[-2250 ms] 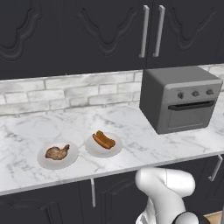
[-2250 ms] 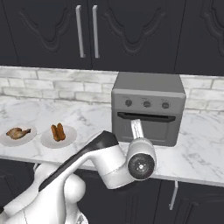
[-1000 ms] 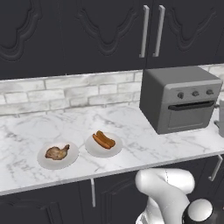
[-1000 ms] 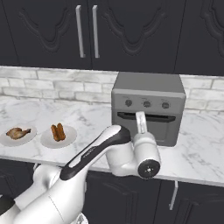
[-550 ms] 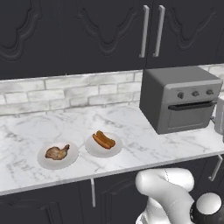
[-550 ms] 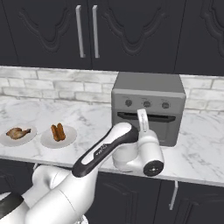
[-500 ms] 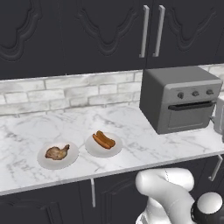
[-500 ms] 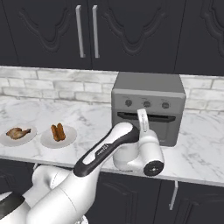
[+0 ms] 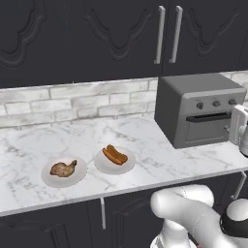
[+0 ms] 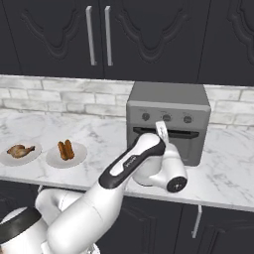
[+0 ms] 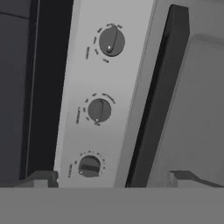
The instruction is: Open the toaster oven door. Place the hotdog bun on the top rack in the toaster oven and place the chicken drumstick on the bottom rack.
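The toaster oven (image 9: 201, 109) stood on the marble table (image 9: 145, 160) against the brick backsplash, with the toaster oven door (image 10: 171, 144) shut. The gripper (image 11: 116, 179) was held close in front of the oven with its jaws spread wide and nothing between them; in the hand view one fingertip lay by the knob panel and the other over the door, with the dark bar handle (image 11: 159, 94) running between them. Three round knobs (image 11: 99, 109) sat in a row beside the handle. Well apart to the left, the hotdog bun (image 9: 115, 155) lay on a white plate (image 9: 104, 166), and just beside it the chicken drumstick (image 9: 63, 168) lay on a second plate (image 9: 48, 178).
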{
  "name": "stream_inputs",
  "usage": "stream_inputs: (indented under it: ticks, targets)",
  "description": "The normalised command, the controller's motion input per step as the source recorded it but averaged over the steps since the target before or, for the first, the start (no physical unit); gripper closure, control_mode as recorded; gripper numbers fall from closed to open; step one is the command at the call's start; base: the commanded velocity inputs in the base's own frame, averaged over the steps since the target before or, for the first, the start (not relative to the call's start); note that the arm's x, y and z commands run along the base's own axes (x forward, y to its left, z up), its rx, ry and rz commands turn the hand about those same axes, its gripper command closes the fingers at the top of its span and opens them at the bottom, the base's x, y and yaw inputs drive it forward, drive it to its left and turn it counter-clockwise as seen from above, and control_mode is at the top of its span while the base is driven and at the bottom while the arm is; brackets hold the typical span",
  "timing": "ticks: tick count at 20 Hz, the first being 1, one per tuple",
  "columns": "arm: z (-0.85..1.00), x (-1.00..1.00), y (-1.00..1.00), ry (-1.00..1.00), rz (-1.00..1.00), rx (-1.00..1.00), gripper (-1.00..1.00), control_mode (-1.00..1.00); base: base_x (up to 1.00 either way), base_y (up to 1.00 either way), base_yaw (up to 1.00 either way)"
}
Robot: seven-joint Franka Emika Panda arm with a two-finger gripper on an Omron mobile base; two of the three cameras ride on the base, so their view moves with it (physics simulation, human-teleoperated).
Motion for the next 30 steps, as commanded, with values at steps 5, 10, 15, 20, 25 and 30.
stream_inputs:
  ticks: [5, 10, 15, 20, 25, 30]
  targets:
    - [-0.13, 0.31, 0.02, 0.0, 0.07, 0.0, -1.0, -1.0, 0.0, 0.0, 0.0]
    - [-0.19, 0.31, 0.03, 0.0, 0.06, 0.0, -1.0, -1.0, 0.0, 0.0, 0.0]
    - [-0.2, 0.29, 0.01, 0.0, 0.04, 0.0, -1.0, -1.0, 0.0, 0.0, 0.0]
    - [-0.19, 0.28, 0.0, 0.0, 0.04, 0.0, -1.0, -1.0, 0.0, 0.0, 0.0]
    - [-0.17, 0.29, 0.0, 0.0, 0.03, 0.0, -1.0, -1.0, 0.0, 0.0, 0.0]
    - [-0.15, 0.32, 0.0, 0.0, 0.03, 0.0, -1.0, -1.0, 0.0, 0.0, 0.0]
